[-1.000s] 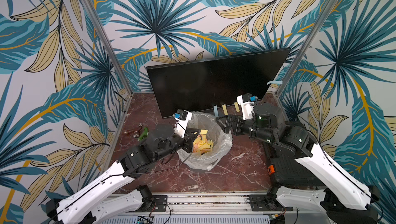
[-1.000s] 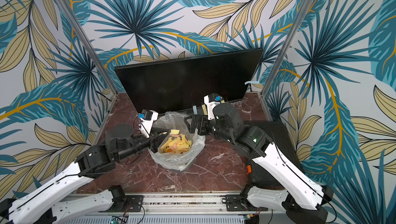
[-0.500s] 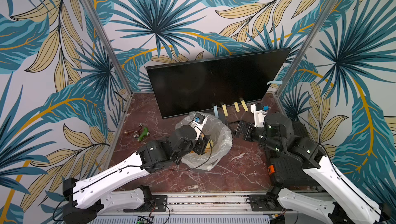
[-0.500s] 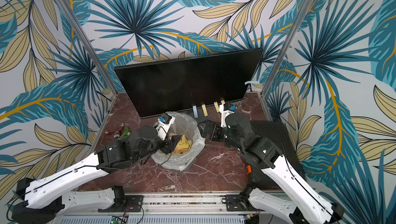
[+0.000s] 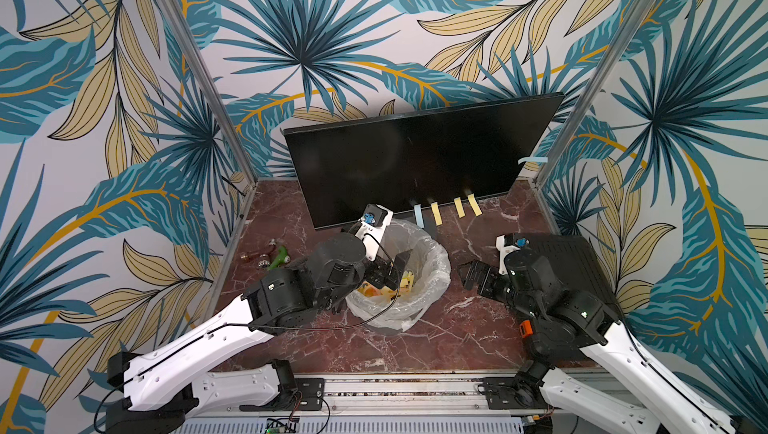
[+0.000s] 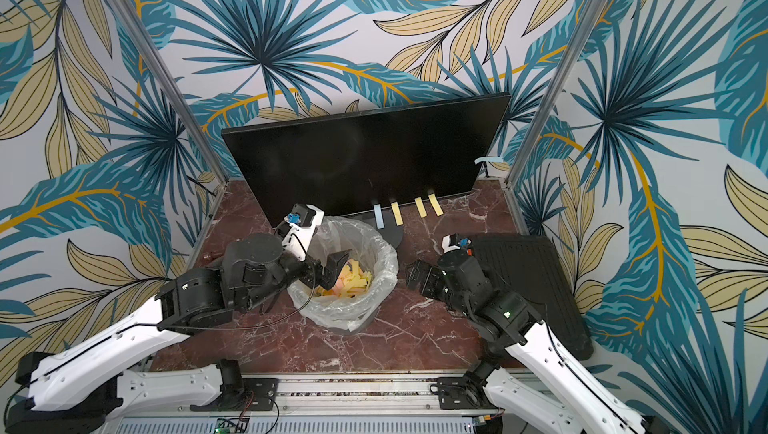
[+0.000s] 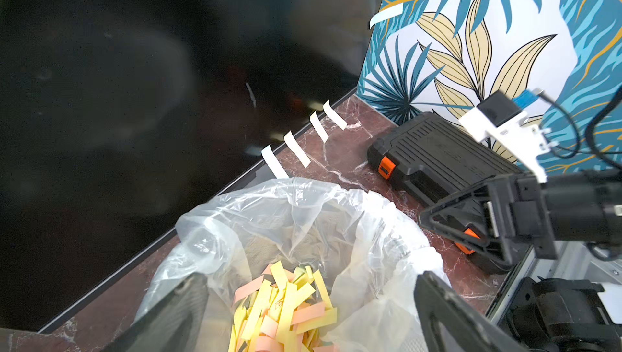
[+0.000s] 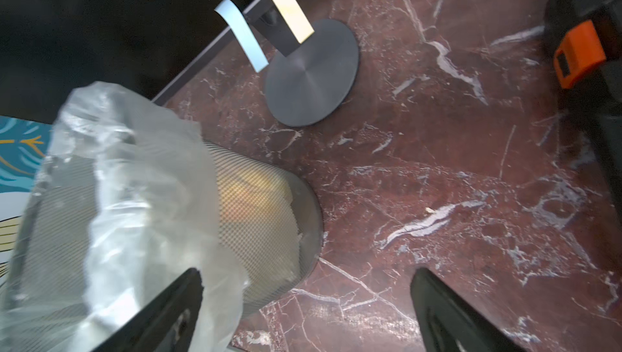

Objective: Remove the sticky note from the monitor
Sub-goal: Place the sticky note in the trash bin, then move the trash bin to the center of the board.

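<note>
The monitor [image 5: 415,162] leans at the back, its screen dark. Along its lower edge hang a blue sticky note [image 5: 419,216] and three yellow ones [image 5: 435,212]. Another blue strip [image 5: 532,160] sticks out at its right edge. My left gripper [image 5: 390,274] hovers over the lined bin [image 5: 436,253], open, with nothing between its fingers [image 7: 437,299]. Below it lies a heap of yellow and pink strips [image 7: 286,303]. My right gripper [image 5: 471,276] stands open and empty to the right of the bin, well above the marble, apart from the monitor.
The monitor's round grey foot [image 8: 311,74] sits behind the bin. A black ribbed case [image 5: 573,261] with orange latches lies at the right, under my right arm. Small green and brown items [image 5: 270,255] lie at the left. Metal posts [image 5: 582,91] flank the monitor.
My left gripper stayed over the bin and its jaws opened. My right gripper drew back from the monitor's lower edge to the right of the bin.
</note>
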`<move>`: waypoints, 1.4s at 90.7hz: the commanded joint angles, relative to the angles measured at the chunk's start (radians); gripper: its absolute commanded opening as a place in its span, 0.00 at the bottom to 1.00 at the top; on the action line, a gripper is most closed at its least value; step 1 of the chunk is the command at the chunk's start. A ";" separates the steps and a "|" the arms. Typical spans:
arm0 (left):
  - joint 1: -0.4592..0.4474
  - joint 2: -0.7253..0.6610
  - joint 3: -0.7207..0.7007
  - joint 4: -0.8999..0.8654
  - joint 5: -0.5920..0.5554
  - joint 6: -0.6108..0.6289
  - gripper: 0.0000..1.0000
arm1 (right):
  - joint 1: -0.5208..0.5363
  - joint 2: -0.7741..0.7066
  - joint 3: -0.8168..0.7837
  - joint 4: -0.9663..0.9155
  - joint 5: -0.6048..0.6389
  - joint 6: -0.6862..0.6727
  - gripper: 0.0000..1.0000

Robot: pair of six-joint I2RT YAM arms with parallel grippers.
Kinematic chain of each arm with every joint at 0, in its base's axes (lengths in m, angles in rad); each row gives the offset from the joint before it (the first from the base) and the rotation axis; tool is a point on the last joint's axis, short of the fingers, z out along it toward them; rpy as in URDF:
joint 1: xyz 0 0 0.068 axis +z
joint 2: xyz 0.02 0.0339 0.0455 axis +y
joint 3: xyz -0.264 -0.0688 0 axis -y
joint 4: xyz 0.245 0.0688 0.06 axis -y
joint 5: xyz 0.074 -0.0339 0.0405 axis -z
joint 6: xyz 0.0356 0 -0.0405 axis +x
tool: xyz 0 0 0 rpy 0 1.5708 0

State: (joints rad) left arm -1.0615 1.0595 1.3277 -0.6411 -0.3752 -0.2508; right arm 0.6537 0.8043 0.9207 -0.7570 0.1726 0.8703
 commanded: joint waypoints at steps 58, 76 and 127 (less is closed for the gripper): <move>-0.003 -0.009 0.007 0.020 0.025 -0.124 1.00 | -0.052 0.328 -0.141 0.426 -0.209 -0.024 0.98; -0.003 -0.001 0.002 0.039 0.025 -0.132 1.00 | -0.041 0.392 -0.142 0.511 -0.273 0.004 0.97; -0.003 0.027 0.000 0.047 0.024 -0.130 1.00 | 0.072 0.585 -0.050 0.644 -0.294 0.047 0.96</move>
State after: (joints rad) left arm -1.0615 1.0874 1.3396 -0.6170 -0.3519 -0.3756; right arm 0.6964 1.3495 0.8341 -0.1638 -0.0898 0.9085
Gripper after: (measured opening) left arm 0.999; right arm 0.960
